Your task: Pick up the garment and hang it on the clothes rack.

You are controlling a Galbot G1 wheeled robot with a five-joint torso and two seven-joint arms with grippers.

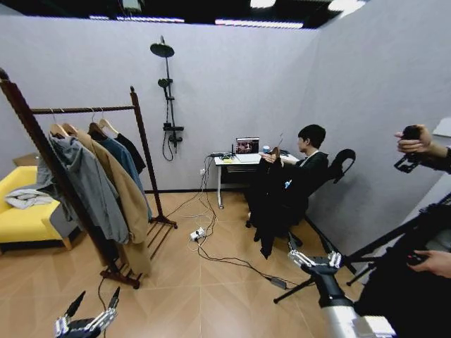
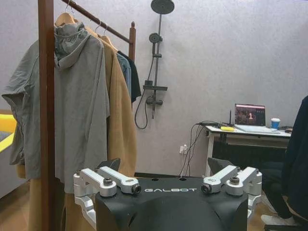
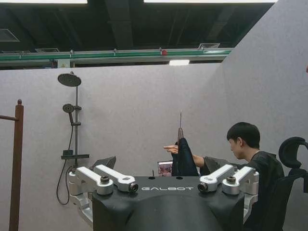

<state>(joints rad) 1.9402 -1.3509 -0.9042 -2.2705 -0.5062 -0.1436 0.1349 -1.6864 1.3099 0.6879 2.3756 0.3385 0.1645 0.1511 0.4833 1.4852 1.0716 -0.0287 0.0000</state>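
The garment (image 1: 269, 201), long and black, hangs from a hanger in the raised hand of a person seated at the back right. In the right wrist view its top (image 3: 185, 161) and the hanger hook rise straight ahead. The clothes rack (image 1: 84, 109) stands at the left, carrying a grey jacket, a tan coat, a teal shirt and a short black top. One of its posts (image 2: 46, 96) is close in the left wrist view. My left gripper (image 1: 94, 303) (image 2: 164, 166) is level with the hanging clothes, open and empty. My right gripper (image 1: 317, 259) (image 3: 161, 163) is open and empty, well short of the garment.
A yellow sofa (image 1: 21, 211) sits behind the rack. Cables and a power strip (image 1: 197, 234) trail across the wooden floor toward a white desk (image 1: 243, 162) with a laptop. A tripod (image 1: 331, 276) and a person with a camera (image 1: 416, 144) stand at the right.
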